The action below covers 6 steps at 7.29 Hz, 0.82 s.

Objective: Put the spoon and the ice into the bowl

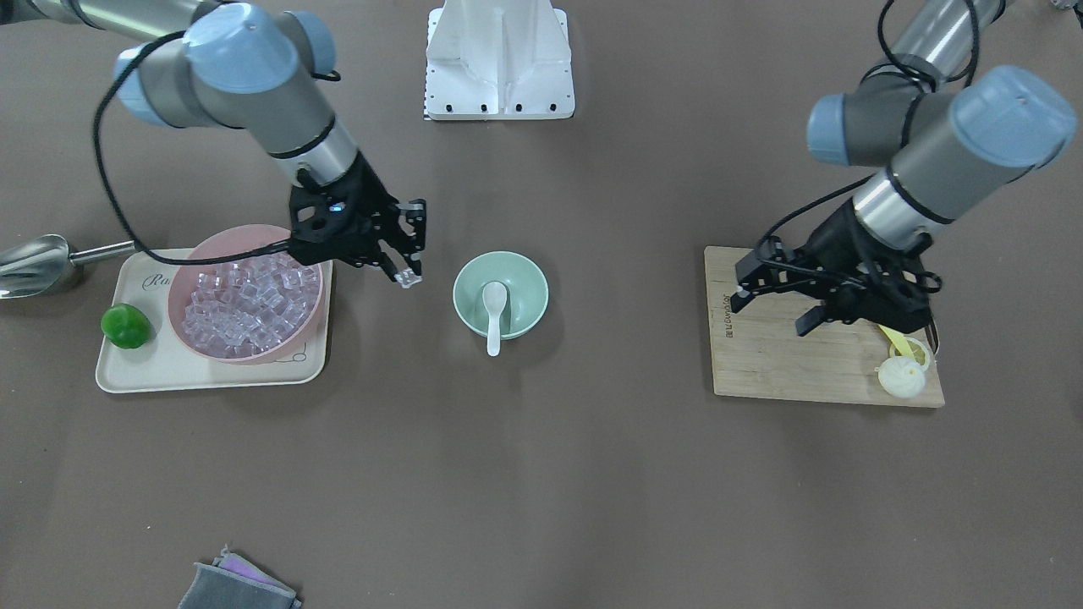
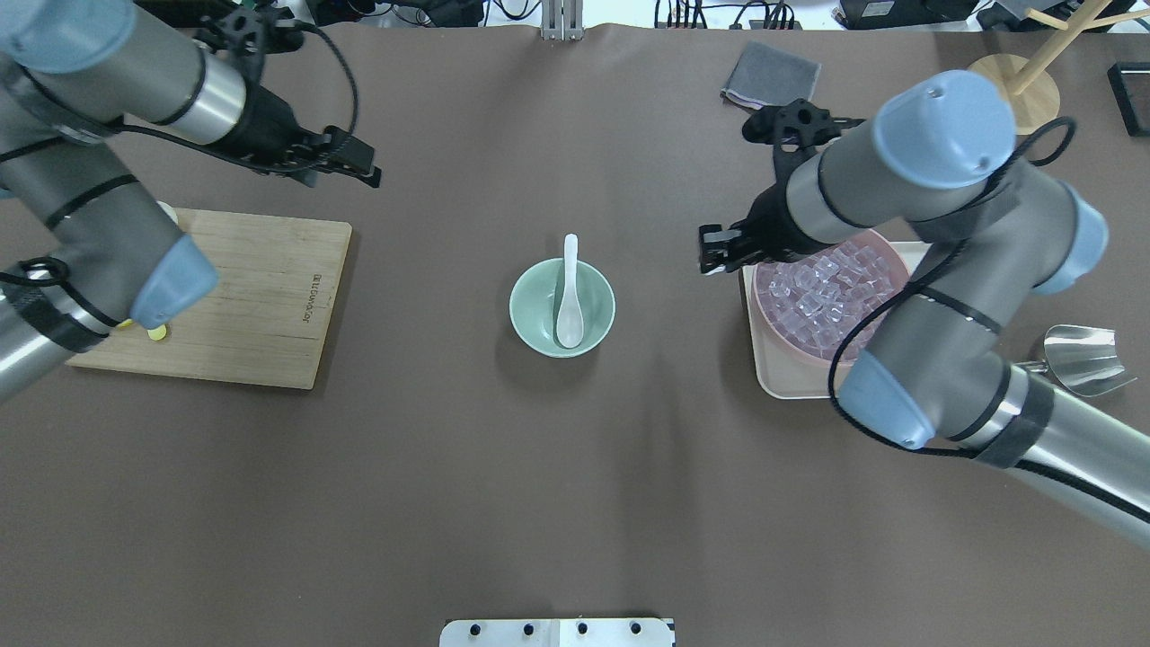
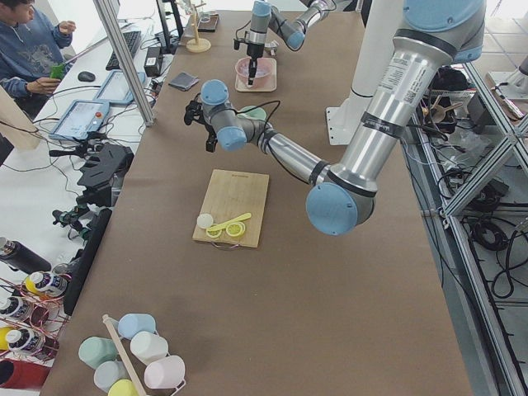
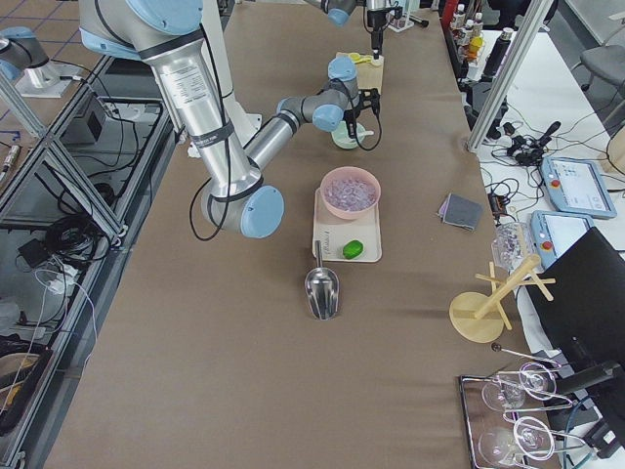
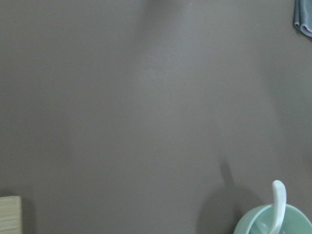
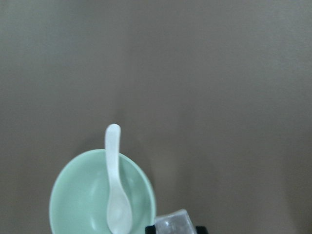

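Observation:
The white spoon (image 1: 494, 315) lies in the mint-green bowl (image 1: 523, 296) at the table's middle, scoop inside and handle over the rim. Both also show in the overhead view, spoon (image 2: 570, 301) and bowl (image 2: 539, 316). My right gripper (image 1: 409, 275) is shut on a clear ice cube (image 1: 409, 277) and holds it above the table between the pink bowl and the green bowl. In the right wrist view the ice cube (image 6: 173, 224) sits between the fingertips, just right of the bowl (image 6: 83, 195). My left gripper (image 1: 772, 310) is open and empty over the cutting board.
A pink bowl (image 1: 222, 234) full of clear cubes stands on a cream tray (image 1: 211, 376) with a green fruit (image 1: 127, 326). A steel scoop (image 1: 34, 264) lies beside the tray. A wooden cutting board (image 1: 795, 364) holds a yellow knife (image 1: 904, 345). A grey cloth (image 1: 237, 585) lies far off.

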Available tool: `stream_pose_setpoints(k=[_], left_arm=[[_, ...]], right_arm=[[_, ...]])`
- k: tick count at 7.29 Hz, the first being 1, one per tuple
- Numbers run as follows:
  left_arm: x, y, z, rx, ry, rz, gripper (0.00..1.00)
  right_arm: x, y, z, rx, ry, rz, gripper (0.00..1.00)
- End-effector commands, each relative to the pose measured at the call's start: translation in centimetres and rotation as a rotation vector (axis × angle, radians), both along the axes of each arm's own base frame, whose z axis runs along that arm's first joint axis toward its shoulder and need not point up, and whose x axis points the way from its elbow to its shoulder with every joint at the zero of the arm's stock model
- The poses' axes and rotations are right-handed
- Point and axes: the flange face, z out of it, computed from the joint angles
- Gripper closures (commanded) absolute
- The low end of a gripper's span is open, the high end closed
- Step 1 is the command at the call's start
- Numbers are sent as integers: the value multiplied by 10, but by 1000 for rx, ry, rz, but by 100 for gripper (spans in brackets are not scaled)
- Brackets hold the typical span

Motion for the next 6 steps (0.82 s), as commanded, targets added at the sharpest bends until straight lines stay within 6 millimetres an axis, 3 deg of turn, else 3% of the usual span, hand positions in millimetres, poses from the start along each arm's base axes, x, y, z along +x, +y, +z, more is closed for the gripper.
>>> stream_pose_setpoints(k=[1,2,3,4,5,6], left_arm=[[-52,3,48,1,-21,8,3],[-53,3,49,-4,-24,7,3],[-53,2,49,-7,-25,7,3],[-58,-1,53,-14,-29,-4,3],[-79,-6,68,17,-47,-6,3],[-105,-7,85,52,-73,-14,3]], right_arm=[[-78,5,-35,1,19,78,100],[-89,15,-31,7,30,78,3],[-84,19,-30,13,24,61,0],[-54,14,-19,-4,14,47,0],[20,-11,10,-54,-10,-3,0],[98,-38,55,-31,14,-32,0]])
